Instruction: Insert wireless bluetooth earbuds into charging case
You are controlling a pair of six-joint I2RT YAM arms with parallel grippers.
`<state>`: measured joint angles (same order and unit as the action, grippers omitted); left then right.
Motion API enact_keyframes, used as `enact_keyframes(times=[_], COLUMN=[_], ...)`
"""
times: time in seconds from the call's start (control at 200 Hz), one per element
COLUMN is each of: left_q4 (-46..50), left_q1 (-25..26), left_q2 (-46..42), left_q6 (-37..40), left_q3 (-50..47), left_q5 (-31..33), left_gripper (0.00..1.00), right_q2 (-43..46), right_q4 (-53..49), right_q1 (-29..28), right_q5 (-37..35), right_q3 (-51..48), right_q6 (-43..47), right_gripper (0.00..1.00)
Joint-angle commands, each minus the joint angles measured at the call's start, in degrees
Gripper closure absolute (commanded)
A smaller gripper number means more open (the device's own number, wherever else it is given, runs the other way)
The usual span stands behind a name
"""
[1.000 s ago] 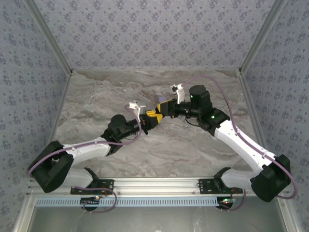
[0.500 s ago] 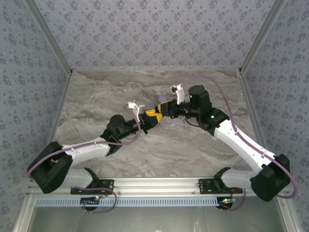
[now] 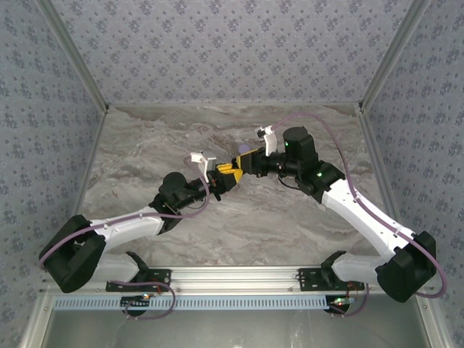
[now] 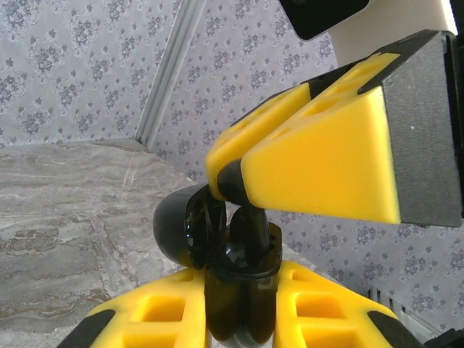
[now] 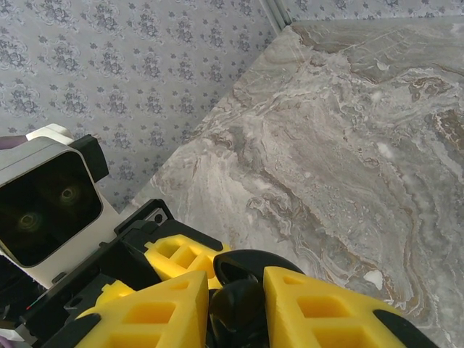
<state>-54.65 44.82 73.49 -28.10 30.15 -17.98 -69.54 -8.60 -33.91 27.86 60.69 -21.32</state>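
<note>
My left gripper (image 4: pixel 239 279) is shut on the charging case (image 4: pixel 239 312), a small black puck held upright above the table. Its lid (image 4: pixel 177 228) hangs open to the left. A black earbud (image 4: pixel 254 228) stands in the case's mouth. My right gripper (image 5: pixel 239 290) comes from the opposite side, and its yellow fingers (image 4: pixel 326 167) pinch the top of that earbud (image 5: pixel 243 308). From above, the two grippers meet tip to tip at mid-table, left (image 3: pixel 226 176) and right (image 3: pixel 239 165). The case and earbud are hidden between them there.
A lilac round disc (image 3: pixel 244 148) lies on the marble table (image 3: pixel 145 159) just behind the meeting fingertips. Patterned walls (image 3: pixel 232 51) close in the back and both sides. The left wrist's camera housing (image 5: pixel 43 203) sits close beside the right fingers.
The left arm has edged slightly forward and up, carrying the case closer under the right fingers. The right arm has hardly moved.
</note>
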Motion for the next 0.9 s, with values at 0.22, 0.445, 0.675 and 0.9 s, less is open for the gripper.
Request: enact_keyframes(times=[0.22,0.445,0.675,0.9], left_q4=[-1.47,2.69,6.22,8.04], left_q1=[0.71,1.32,1.88,1.98], left_q2=[-1.87,-1.82,-2.46,-3.58], left_q6=[2.07,4.38,7.1,8.32], left_q3=[0.76,1.64,1.83,1.75], left_q5=[-1.01,-0.57,-0.06,0.42], left_gripper=[0.81,0.81,0.8,0.81], right_q2=[-0.29,0.08,1.89,2.66], right_q4=[-3.14,-5.78,-9.31,-12.97], right_q1=[-0.44,-1.22,-2.2,-2.28], right_q5=[-1.45,-3.97,-9.68,-13.95], right_q3=[2.07,3.45,4.34,4.62], right_q6=[1.55,2.85,4.63,6.07], right_gripper=[0.62,0.51,0.47,0.57])
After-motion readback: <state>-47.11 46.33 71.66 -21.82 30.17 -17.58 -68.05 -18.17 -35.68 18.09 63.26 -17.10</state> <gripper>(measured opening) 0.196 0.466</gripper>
